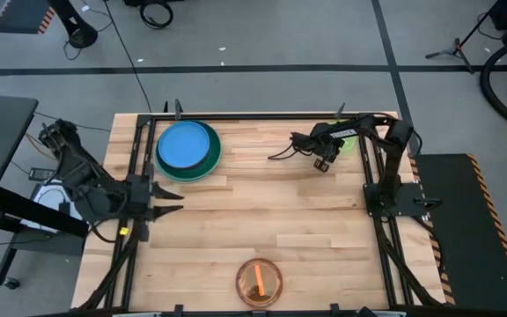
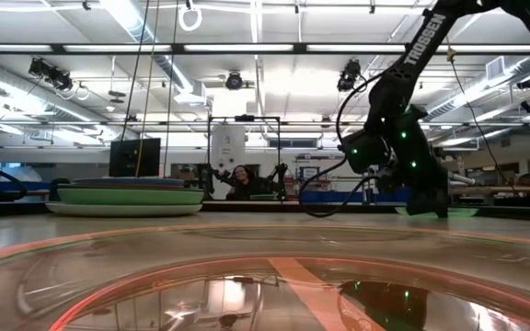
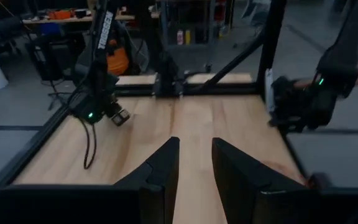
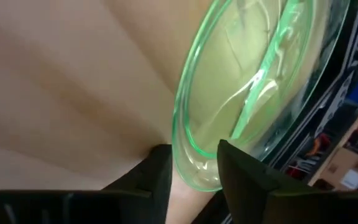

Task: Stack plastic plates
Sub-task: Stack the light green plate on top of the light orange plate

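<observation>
1. My right gripper (image 4: pixel 193 163) straddles the rim of the light green plate (image 4: pixel 253 81) at the table's far right corner, fingers apart, not yet pinching.
2. The left gripper (image 1: pixel 167 201) waits at the left edge, fingers apart, empty.
3. The stack (image 1: pixel 187 151), blue plate on top, sits far left; an orange plate (image 1: pixel 259 281) sits at the near edge.
4. Risk: a shallow bite lets the slick rim slip out on lifting.

Wooden table (image 1: pixel 306 211), seated person (image 2: pixel 243 181) beyond

A stack of plates (image 1: pixel 188 151) sits far left, one plate (image 1: pixel 260 282) near-centre, another plate (image 4: pixel 253 87) far right under the right gripper (image 1: pixel 323 164).
</observation>
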Tool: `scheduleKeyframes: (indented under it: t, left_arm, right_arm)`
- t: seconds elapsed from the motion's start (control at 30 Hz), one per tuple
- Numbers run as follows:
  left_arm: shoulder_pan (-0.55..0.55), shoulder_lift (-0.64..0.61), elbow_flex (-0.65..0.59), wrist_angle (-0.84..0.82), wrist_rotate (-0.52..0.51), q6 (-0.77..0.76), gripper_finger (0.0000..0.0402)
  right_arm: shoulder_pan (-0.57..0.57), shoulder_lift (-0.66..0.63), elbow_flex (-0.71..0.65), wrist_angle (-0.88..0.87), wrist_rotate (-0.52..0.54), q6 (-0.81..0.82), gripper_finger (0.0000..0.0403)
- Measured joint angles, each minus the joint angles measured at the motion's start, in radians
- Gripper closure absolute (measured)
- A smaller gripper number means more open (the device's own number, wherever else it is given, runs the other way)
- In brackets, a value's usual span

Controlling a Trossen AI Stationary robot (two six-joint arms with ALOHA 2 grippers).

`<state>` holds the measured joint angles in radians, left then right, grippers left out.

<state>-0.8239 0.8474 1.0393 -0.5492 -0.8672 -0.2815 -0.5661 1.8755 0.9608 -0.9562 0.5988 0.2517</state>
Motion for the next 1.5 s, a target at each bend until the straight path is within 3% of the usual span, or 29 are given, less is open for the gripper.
scheduleKeyframes:
  t: [0.37, 0.63, 0.8, 1.03, 1.2, 1.33, 1.43, 1.5]
  left_arm:
    - [0.154, -0.047, 0.000, -0.139, 0.012, 0.007, 0.0298]
    - [0.307, -0.117, 0.000, -0.290, 0.107, 0.033, 0.0298]
    - [0.355, -0.129, 0.000, -0.366, 0.172, 0.030, 0.0298]
    - [0.303, -0.062, 0.000, -0.392, 0.329, -0.051, 0.0298]
    - [0.217, 0.006, 0.000, -0.391, 0.354, -0.094, 0.0298]
    - [0.160, 0.032, 0.000, -0.375, 0.367, -0.141, 0.0298]
    - [0.123, 0.036, 0.000, -0.352, 0.367, -0.189, 0.0299]
    - [0.098, 0.041, 0.000, -0.334, 0.365, -0.236, 0.0299]
  right_arm:
    - [-0.002, 0.001, 0.001, 0.023, -0.044, -0.107, 0.0391]
    - [0.168, 0.005, 0.086, -0.103, 0.011, 0.004, 0.0396]
    - [0.355, 0.005, 0.221, -0.253, 0.026, 0.051, 0.0398]
    - [0.740, 0.005, 0.415, -0.339, 0.035, -0.212, 0.0398]
    - [1.002, 0.004, 0.525, -0.275, 0.032, -0.331, 0.0398]
    - [1.167, 0.004, 0.545, -0.130, -0.015, -0.578, 0.0394]
    - [1.266, 0.056, 0.550, -0.012, 0.036, -0.768, 0.0390]
    - [1.303, 0.126, 0.584, 0.000, 0.052, -0.791, 0.0390]
